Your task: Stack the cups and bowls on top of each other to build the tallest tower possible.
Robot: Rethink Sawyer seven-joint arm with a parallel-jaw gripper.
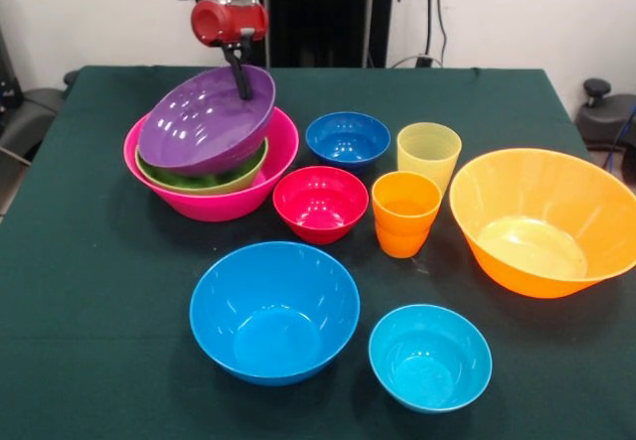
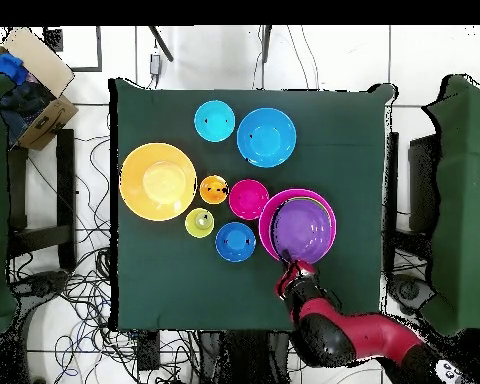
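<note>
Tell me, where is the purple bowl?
In the front view, the purple bowl sits tilted on the green bowl inside the pink bowl, under the gripper.

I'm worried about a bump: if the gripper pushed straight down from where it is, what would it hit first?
Probably the tilted glossy purple plastic bowl: the gripper already points down at its far rim, with the lime green bowl underneath.

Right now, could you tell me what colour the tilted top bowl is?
Purple, clearest in the front view.
</note>
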